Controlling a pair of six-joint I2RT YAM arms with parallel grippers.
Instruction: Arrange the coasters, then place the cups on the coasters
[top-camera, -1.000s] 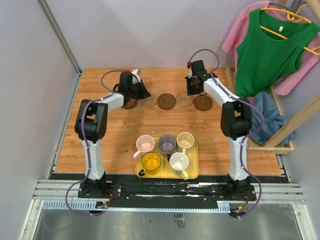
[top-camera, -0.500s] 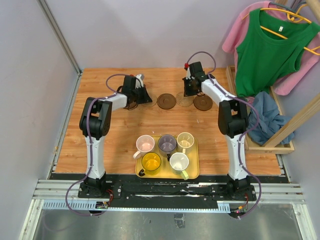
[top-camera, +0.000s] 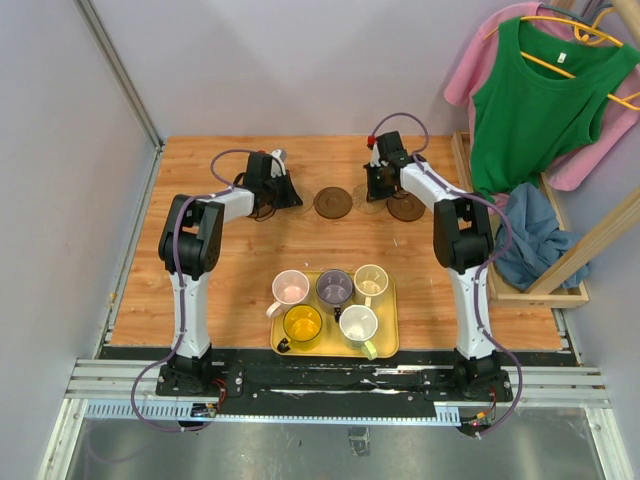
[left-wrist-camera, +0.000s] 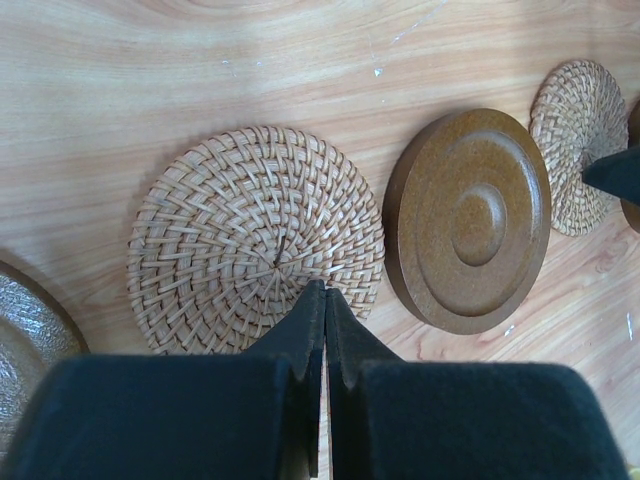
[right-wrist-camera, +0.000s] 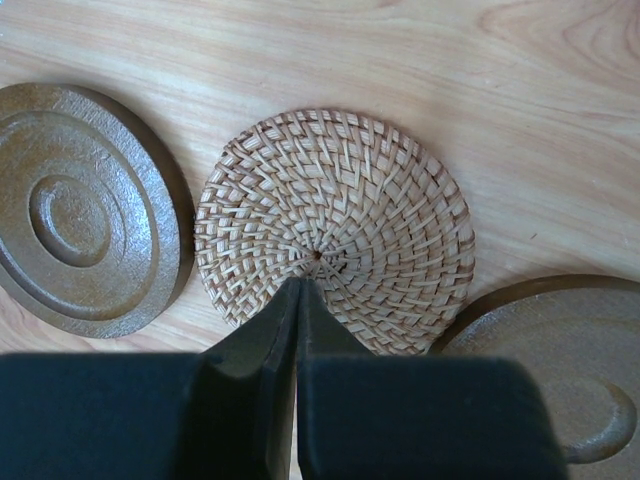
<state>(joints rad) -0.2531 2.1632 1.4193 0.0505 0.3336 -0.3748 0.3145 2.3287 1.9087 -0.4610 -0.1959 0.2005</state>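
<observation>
Coasters (top-camera: 332, 202) are lying in a row across the upper middle of the tabletop (top-camera: 220, 290), both arms' jaws, pressed together, are pointing at the woven two, and the cups (top-camera: 333, 288) are sitting in the yellow tray (top-camera: 391, 347) at lower centre, none placed.

Left gripper (left-wrist-camera: 323, 300) was pinched shut, tips together right over the near edge of the woven coaster (left-wrist-camera: 250, 235). Just to its right lay a brown ringed coaster (left-wrist-camera: 468, 220), a narrow gap between them, and a second woven coaster (left-wrist-camera: 580, 140) just past that. A dark coaster (left-wrist-camera: 25, 330) peeked in at the left edge, all on the wooden table (left-wrist-camera: 150, 80).
</observation>
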